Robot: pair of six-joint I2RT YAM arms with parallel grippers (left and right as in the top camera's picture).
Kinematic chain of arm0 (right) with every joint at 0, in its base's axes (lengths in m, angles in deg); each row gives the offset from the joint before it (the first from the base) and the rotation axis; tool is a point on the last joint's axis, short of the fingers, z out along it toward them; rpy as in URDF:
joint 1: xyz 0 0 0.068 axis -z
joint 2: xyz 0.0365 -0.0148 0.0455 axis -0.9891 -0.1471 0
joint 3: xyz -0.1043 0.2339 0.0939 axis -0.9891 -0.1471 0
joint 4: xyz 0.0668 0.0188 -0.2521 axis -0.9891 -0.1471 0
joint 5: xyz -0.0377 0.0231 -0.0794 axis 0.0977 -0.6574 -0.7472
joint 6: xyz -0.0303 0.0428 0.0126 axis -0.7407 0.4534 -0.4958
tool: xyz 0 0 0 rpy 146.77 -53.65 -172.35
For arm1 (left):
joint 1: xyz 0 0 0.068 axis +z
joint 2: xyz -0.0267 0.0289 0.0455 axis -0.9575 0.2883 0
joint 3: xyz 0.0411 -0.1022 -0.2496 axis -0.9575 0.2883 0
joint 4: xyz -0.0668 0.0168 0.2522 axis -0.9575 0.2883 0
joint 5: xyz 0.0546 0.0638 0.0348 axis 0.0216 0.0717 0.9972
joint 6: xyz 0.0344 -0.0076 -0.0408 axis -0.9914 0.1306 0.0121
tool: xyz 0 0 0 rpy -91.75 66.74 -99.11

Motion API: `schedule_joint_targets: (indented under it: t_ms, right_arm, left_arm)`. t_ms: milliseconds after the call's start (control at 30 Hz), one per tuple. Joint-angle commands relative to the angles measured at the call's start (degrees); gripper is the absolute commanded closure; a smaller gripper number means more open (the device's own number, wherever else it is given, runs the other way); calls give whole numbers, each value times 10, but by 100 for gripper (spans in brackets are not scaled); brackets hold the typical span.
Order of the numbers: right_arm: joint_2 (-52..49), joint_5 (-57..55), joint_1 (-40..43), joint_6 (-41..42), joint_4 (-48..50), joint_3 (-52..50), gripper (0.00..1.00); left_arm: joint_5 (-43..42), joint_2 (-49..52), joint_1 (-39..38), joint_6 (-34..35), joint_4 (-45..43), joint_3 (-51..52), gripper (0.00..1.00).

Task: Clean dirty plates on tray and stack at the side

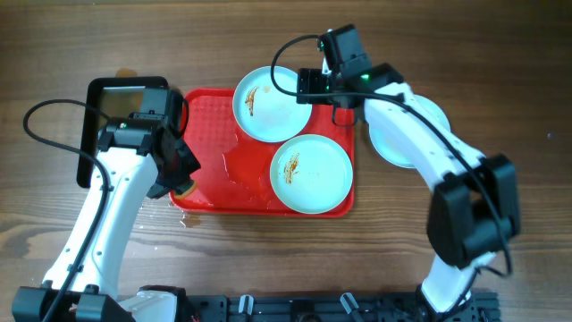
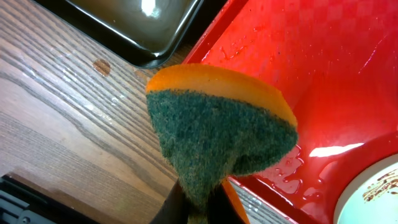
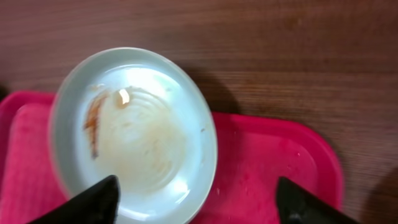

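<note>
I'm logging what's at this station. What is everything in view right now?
tray: one, red, table centre
plates: three, pale mint; two smeared on tray, one on table right of it
pan: one, black, left of tray
sponge: one, orange and green, in left gripper
table: one, brown wood, under everything
left gripper: shut on sponge, at tray's left edge
right gripper: open, above the far plate's rim

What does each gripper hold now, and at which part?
The left gripper pinches a sponge by its narrow bottom end. The right gripper is open, holding nothing.
</note>
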Motion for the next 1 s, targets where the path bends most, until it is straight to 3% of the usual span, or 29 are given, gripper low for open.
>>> schedule_joint_targets:
  t_ms: [0,33,133,200,400,767,967]
  right_arm:
    - [-71,21,1,38,34,5,34]
    - [-90,43,1,38,45,5,43]
    - [-110,57,0,38,48,5,52]
    - [-116,63,-3,39,45,4,69]
    - [-117,111,-21,40,46,1,96]
    - [-117,116,-132,68,40,0,96]
    - [-117,106,-152,74,37,-18,95]
  left_arm:
    - [-4,-12,2,9,0,3,96]
    - [-4,-12,2,9,0,3,96]
    - [-4,-12,2,9,0,3,96]
    - [-5,-12,2,10,0,3,96]
    - [-4,-12,2,10,-4,3,96]
    - [-4,-12,2,9,-5,3,96]
    - [-4,-12,2,9,-5,3,96]
